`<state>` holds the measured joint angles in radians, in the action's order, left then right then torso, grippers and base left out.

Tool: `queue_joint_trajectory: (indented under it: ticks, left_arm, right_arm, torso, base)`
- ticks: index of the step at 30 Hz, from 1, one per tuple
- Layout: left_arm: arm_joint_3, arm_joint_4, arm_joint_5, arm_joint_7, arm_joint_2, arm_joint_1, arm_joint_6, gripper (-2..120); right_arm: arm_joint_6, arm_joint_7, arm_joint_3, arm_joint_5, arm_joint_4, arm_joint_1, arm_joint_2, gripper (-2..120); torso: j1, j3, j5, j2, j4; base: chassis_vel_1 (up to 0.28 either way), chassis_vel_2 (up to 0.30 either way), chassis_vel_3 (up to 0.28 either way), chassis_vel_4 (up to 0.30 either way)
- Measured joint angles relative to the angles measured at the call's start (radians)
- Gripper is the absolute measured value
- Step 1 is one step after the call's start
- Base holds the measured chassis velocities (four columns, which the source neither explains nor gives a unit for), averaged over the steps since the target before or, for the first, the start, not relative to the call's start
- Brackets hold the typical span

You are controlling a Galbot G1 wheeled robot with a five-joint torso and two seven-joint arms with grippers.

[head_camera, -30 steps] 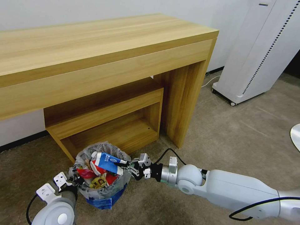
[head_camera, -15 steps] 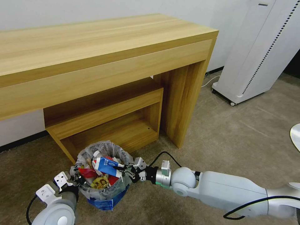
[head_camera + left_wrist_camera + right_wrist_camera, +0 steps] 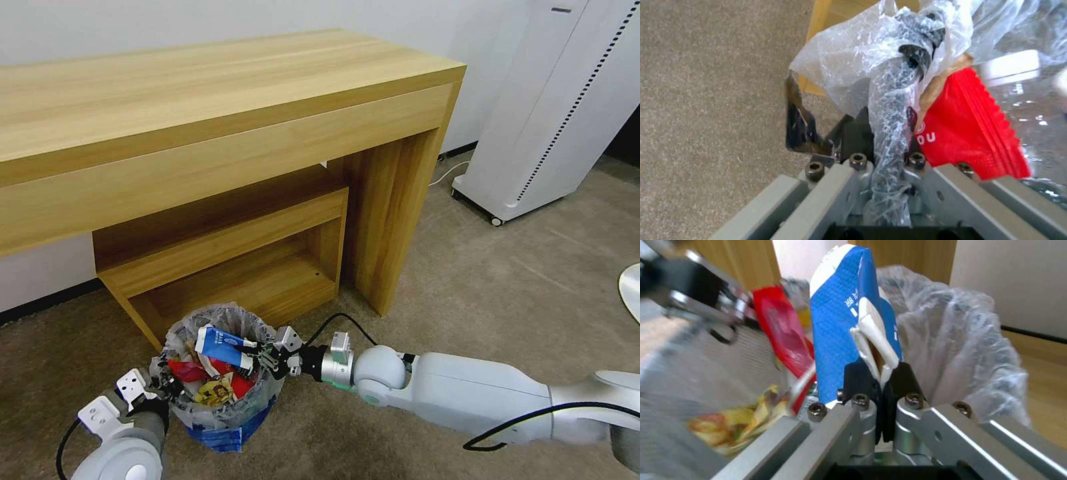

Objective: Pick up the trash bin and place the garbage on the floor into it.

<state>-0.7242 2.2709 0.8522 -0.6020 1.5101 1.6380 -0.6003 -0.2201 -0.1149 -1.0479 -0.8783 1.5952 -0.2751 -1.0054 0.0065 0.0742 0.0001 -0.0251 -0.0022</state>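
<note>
Our right gripper (image 3: 263, 355) is clamped on the end flap of the blue-white carton (image 3: 223, 345), whose long axis runs leftward from the jaws across the mouth of the trash bin (image 3: 220, 407), directly above the litter inside. Our left gripper (image 3: 162, 385) pinches the bin's rim and clear liner (image 3: 889, 110) at its near-left side. Against a second ago, the right arm has pushed further left, carrying the carton further over the bin's mouth; the bin is held above the beige carpet (image 3: 507, 300) beside the wooden desk (image 3: 233, 133).

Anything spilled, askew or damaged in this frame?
Nothing spilled. The blue-white carton sits tilted across the trash bin rim, pinched by the right gripper. The left gripper clamps the bin's bunched liner, which looks crumpled.
</note>
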Motion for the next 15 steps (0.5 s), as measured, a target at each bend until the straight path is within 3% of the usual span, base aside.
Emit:
queue_joint_trajectory:
  ticks: [7, 15]
  left_arm:
    - [-0.003, 0.004, -0.002, 0.000, 0.001, 0.001, 0.000, 0]
    - [-0.006, -0.013, 0.002, 0.001, -0.001, -0.010, 0.001, 0]
  right_arm:
    - [0.011, 0.010, -0.017, 0.028, -0.034, 0.012, -0.022, 6]
    - [0.003, -0.026, -0.004, 0.017, 0.006, 0.007, 0.004, 37]
  torso:
    - [0.000, 0.000, -0.0001, 0.000, 0.0000]
    - [0.000, 0.000, 0.0000, 0.000, 0.0000]
  base:
    - [0.000, 0.000, 0.000, 0.000]
    - [0.000, 0.000, 0.000, 0.000]
